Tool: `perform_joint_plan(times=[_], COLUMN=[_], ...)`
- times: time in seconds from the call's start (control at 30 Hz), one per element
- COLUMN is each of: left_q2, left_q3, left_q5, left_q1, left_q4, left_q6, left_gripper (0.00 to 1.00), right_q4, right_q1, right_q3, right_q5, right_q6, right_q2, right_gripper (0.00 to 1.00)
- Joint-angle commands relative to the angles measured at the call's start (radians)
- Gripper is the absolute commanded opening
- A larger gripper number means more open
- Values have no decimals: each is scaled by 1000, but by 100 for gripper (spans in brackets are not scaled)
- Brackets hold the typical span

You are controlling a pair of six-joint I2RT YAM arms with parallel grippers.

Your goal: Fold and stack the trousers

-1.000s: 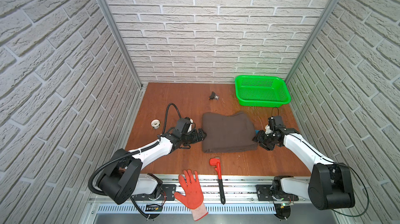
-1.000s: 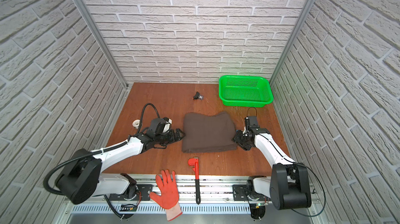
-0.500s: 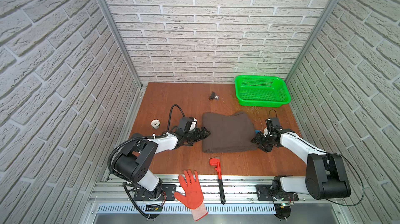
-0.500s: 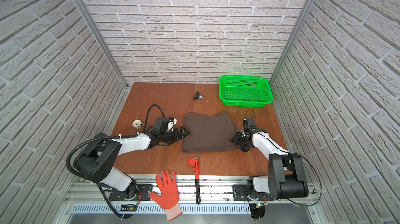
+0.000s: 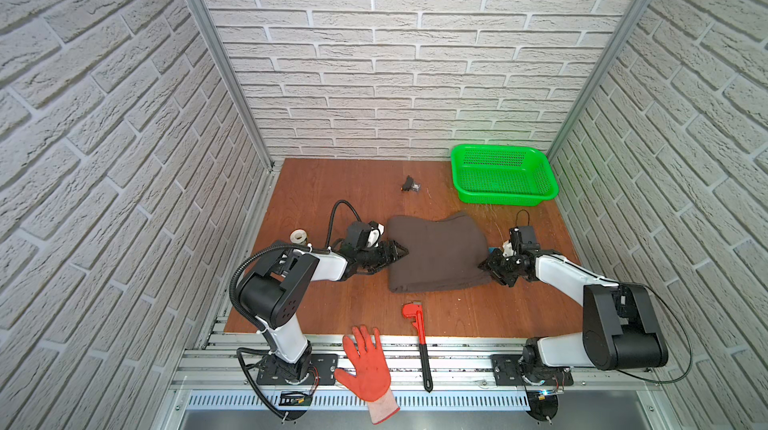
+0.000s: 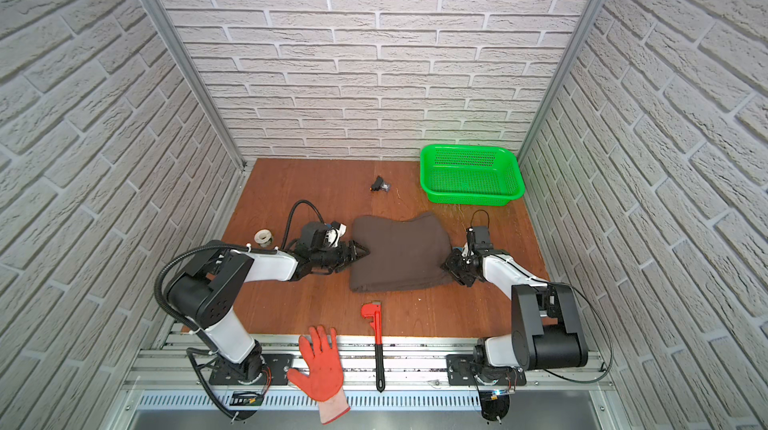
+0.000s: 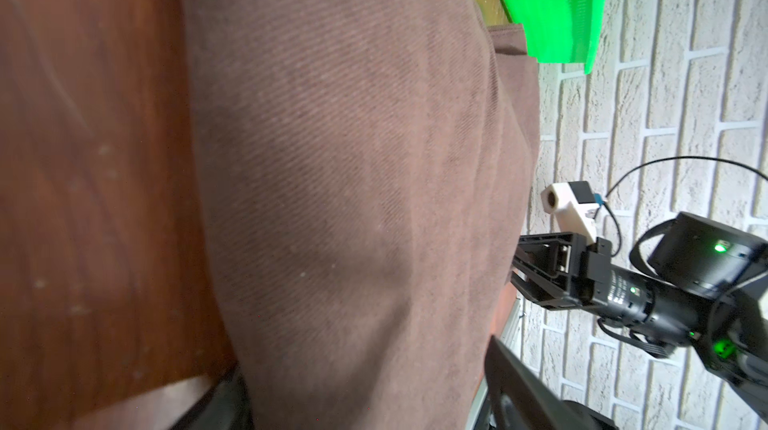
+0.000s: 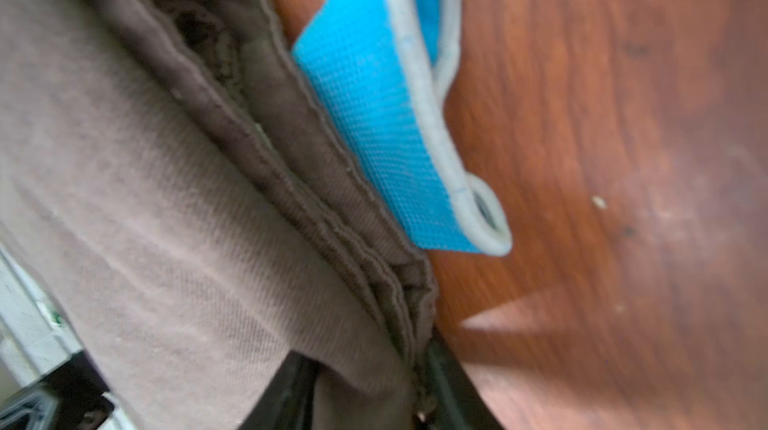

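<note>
Bimanual fold-and-stack, grasp stage. The reddish-brown wooden tabletop [image 5: 332, 183] carries the trousers [image 5: 436, 253], a pair in dark brown soft matte cloth. They lie at its middle, already folded into a thick, roughly square pad. A bright green perforated plastic basket [image 5: 505, 197] stands in the far right corner, apart from the pad. An orange work glove [image 5: 368, 361] lies on the front rail, beside a red pipe wrench with a black handle [image 5: 421, 332].

My left gripper [image 5: 401, 251] meets the pad's left edge. Its jaws stand wide with cloth between them; I cannot tell whether they press it. My right gripper [image 5: 486, 264] is at the right edge. In the right wrist view its jaws have drawn in on the layered hems, which bunch between them.

A blue knit cuff with grey trim [image 8: 374, 116] pokes out just beside that edge, touching the cloth. A small white roll [image 5: 298, 236] and a small black object [image 5: 409, 185] lie clear of the work.

Judgement: folding looks finished, and the step in hand is securing both sides for the carry. The next move calls for both grips to take every layer. It also needs a level, simultaneous lift, with the cuff left behind. Where the pad should be stacked I cannot tell.
</note>
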Motion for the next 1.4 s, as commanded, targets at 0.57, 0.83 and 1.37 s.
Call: perform_joint_plan(times=[0.57,0.83,1.37], left_q2=[25,123,-204], left_q3=[0,35,110], left_q5=[-76,-28,-43], left_q1=[4,-42,-40], left_q4=[-251,-143,-292], left_q6=[73,19,30], left_gripper=[85,55,0], right_q4=[9,-2,-218], right_q1=[2,4,16], right_q3=[-10,-1,153], right_q5=[-75,-107,-169], right_q6=[-32,-32,-67], right_q2=[-57,-77,-284], right_gripper=[5,6,5])
